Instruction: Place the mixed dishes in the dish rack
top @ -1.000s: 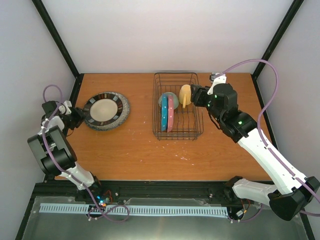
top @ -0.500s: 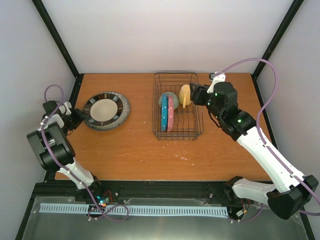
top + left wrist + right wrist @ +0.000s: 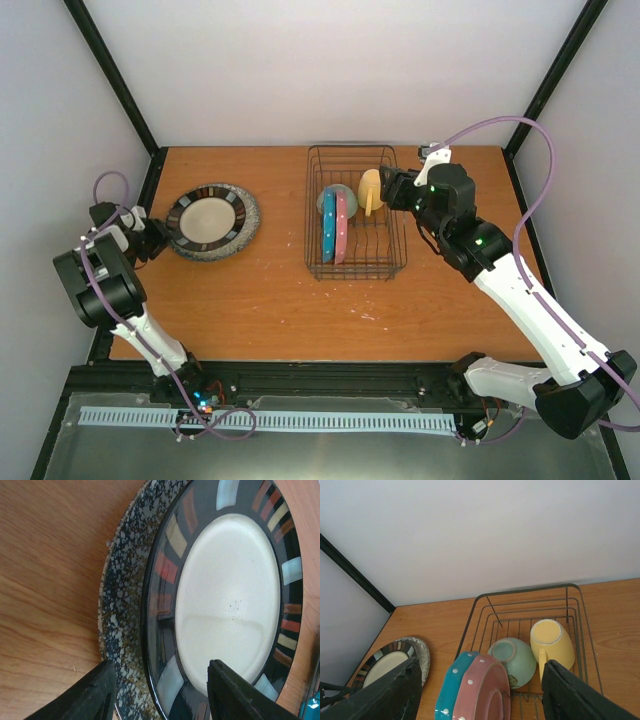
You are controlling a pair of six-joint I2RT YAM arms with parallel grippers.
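- In the dish rack [image 3: 385,245], the blue dotted plate [image 3: 327,238] and pink-red dotted plate [image 3: 341,232] stand on edge, with the pale green bowl [image 3: 330,198] and yellow mug [image 3: 370,188] behind them.
- That leaves you the grey speckled plate [image 3: 245,226], flat and well left of the rack.
- Your left gripper [image 3: 158,237] sits at that plate's edge farthest from the rack, fingers half apart, gripping nothing.
- Your right gripper [image 3: 388,190] hangs at the rack's right side by the mug, spread wide and empty.
- You cannot tell whether the striped centre is a second plate, or whether the fingers touch the rim.
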